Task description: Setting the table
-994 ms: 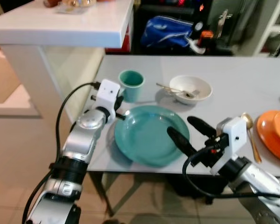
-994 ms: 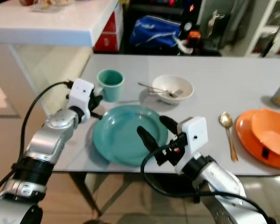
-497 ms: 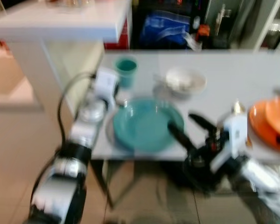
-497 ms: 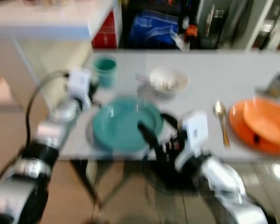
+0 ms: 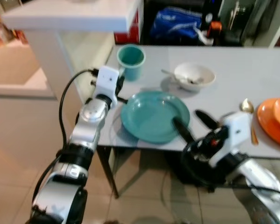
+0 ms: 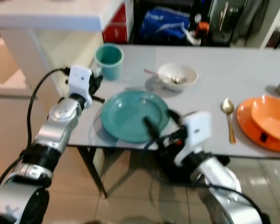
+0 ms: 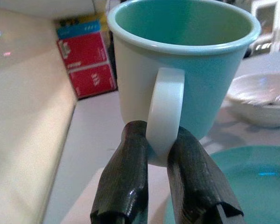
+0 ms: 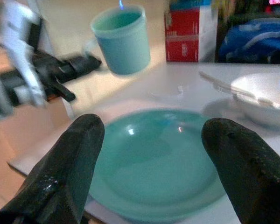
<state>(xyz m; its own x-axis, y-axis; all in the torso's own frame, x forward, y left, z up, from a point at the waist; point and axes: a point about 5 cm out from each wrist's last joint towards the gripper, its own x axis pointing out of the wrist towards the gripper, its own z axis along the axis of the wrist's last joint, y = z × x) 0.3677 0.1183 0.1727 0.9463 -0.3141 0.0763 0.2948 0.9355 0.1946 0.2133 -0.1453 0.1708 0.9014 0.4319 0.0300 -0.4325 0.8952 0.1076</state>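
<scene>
We note from the left wrist view what the head views cannot resolve: the left gripper (image 7: 156, 154) has its two black fingers (image 7: 126, 172) pinched tight on the white handle of the teal mug (image 7: 186, 70). From the head views the mug (image 5: 131, 61) sits near the table's (image 5: 252, 70) left edge, beyond the teal plate (image 5: 154, 115).

The right wrist view gives us the plate (image 8: 154, 163) seen between two widely parted fingers (image 8: 70, 168), nothing held; the right gripper (image 5: 191, 126) hovers at the plate's near-right rim, by the table's front edge.

Beyond the plate stands a white bowl (image 5: 194, 76) with cutlery inside. A gold spoon (image 6: 228, 116) lies just beside an orange plate (image 6: 263, 126) at the right edge, an orange bowl on it.

The plate's near rim comes close to the table's front edge. Bare tabletop stretches between the white bowl and the orange plate. A white counter (image 5: 74, 18) overhangs close to the table's left corner.
</scene>
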